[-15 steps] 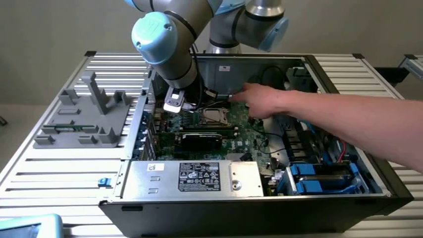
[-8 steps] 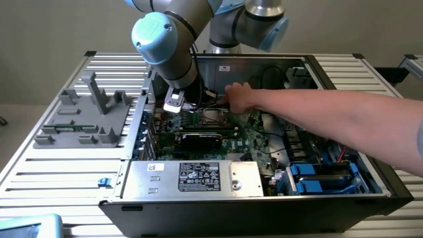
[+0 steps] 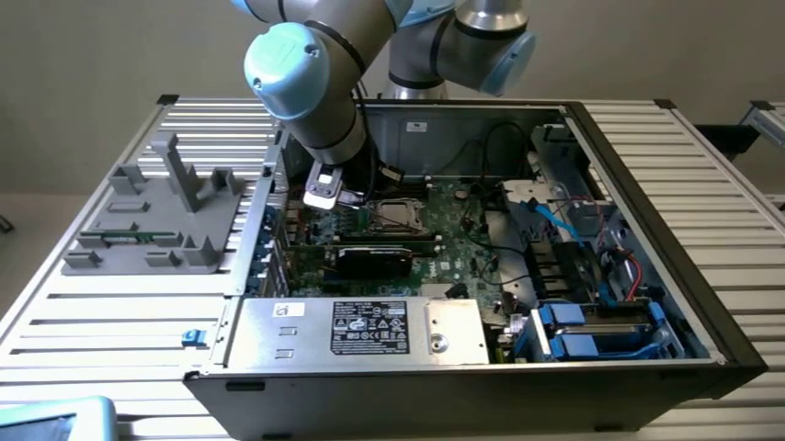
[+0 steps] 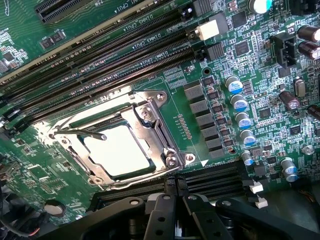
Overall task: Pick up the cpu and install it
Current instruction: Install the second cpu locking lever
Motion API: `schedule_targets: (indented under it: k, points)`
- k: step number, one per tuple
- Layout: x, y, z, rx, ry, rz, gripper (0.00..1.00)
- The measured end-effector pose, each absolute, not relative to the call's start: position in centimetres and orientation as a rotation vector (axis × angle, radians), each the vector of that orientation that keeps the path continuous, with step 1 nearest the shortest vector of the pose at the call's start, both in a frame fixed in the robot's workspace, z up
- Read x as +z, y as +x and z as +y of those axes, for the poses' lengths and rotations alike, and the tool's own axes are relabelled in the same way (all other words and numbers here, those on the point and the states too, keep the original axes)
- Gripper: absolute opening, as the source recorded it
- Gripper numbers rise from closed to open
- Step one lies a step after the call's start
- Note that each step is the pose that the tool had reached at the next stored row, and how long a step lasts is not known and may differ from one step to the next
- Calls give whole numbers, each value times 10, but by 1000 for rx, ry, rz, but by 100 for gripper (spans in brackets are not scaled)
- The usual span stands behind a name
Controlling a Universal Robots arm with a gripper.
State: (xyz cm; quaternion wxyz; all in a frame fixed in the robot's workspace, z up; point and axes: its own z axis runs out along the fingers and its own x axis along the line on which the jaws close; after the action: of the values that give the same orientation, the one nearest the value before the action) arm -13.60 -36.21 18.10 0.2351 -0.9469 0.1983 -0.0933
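Hovering over open PC case (image 3: 638, 276) in exterior view: arm reaching down, tool (image 3: 322, 196) low above motherboard (image 3: 454, 248), near case's rear-left corner, beside socket (image 3: 399, 213). Tool closed, nothing held.

Wrist view: cpu (image 4: 119, 150) already lying flat in socket frame (image 4: 150, 127), silvery top up, square so no real long axis, edges lined up w/ frame. Retention plate looks down, lever not clamped, so install prob. seated but not locked. Tool (image 4: 172, 212) just beside socket, apart from chip.

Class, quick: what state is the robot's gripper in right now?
Gripper: shut, holding nothing visible; the cpu lies in the socket on the motherboard.
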Motion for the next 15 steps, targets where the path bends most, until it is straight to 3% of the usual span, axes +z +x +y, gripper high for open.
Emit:
schedule_targets:
  k: [15]
  points:
    - [184,-136,-362,-256,-2598,544,12]
